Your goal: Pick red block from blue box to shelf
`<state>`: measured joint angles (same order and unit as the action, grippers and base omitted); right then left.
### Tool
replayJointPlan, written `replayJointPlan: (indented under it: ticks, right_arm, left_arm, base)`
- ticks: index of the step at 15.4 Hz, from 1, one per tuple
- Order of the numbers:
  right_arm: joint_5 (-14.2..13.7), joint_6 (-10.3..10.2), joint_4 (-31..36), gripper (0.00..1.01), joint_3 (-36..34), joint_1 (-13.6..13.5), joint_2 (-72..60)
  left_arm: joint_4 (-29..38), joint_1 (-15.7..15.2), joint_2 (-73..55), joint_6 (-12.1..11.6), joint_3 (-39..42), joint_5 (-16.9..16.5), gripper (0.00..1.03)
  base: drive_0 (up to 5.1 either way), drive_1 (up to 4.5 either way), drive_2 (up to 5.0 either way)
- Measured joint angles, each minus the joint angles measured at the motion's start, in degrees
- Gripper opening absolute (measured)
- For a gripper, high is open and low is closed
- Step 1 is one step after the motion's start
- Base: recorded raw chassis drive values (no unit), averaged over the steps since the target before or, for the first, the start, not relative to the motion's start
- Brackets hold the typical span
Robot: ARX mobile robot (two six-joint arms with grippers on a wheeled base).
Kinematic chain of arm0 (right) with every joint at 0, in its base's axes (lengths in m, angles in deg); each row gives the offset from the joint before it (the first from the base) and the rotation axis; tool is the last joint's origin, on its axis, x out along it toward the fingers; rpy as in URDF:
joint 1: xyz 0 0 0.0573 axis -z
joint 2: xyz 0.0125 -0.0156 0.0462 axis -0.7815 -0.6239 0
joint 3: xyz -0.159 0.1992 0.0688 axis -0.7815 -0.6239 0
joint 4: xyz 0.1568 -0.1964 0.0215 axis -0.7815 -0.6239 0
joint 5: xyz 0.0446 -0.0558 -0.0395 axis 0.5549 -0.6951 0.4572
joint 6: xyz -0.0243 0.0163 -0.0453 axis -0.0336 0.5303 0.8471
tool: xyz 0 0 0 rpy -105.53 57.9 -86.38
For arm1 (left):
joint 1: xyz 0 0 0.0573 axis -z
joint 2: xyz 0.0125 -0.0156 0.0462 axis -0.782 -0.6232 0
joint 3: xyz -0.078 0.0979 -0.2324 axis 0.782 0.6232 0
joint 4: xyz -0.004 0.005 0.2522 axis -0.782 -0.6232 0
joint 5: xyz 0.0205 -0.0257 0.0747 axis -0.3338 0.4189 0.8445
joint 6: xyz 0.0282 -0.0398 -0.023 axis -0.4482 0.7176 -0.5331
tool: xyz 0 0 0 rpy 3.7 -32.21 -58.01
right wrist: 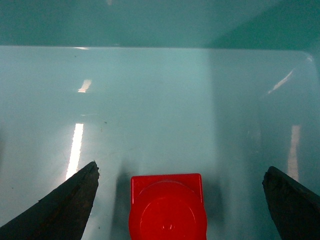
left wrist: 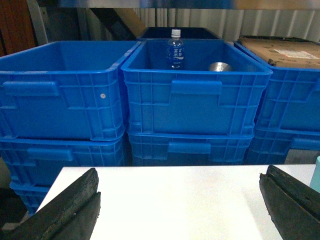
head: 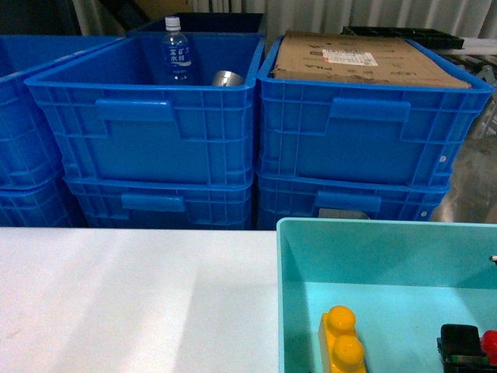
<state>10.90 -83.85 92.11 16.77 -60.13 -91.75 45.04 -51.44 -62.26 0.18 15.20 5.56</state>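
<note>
Right gripper (right wrist: 180,200): my jaws are spread wide inside the blue box (right wrist: 150,100), one dark fingertip at each lower corner of my wrist view, holding nothing.
Red block (right wrist: 167,210): it sits on the box floor between my open fingers, clear of both, nearer the left one. In the head view only a sliver of it (head: 490,346) shows at the right edge, just beside my black gripper (head: 463,346).
Block's look: glossy red plastic, square body with one broad round stud facing up at me; edges are clean, and the lower part is cut off by the frame.
Risk, off-centre close: because the block lies nearer one finger, I judge that finger would meet it first and shove it across the smooth floor rather than pinch it.
Risk, slip: the rounded stud and shiny sides could let it squirt out if I close too high.
Yellow brick (head: 342,342): well apart to the left in the same box, no obstacle.
Left gripper (left wrist: 180,210): open too, idle over the white table (left wrist: 175,195).
Crates (head: 147,116): blue stacks behind the table; I see no shelf in any view, so I cannot judge the carry.
</note>
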Motion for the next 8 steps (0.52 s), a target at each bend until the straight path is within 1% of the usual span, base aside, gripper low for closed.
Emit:
replayJointPlan:
  ticks: [2,8]
  right_arm:
    - [-0.44,0.09,1.57,0.98,-0.04,-0.28,0.13]
    - [-0.46,0.20,1.29,0.98,0.04,-0.26,0.55]
  left_arm:
    - [0.02,0.00,0.00,0.00,0.00,0.00,0.98]
    - [0.00,0.00,0.00,0.00,-0.02,0.00,0.98]
  base:
    - [0.0,0.00,0.0]
    - [0.0,0.00,0.0]
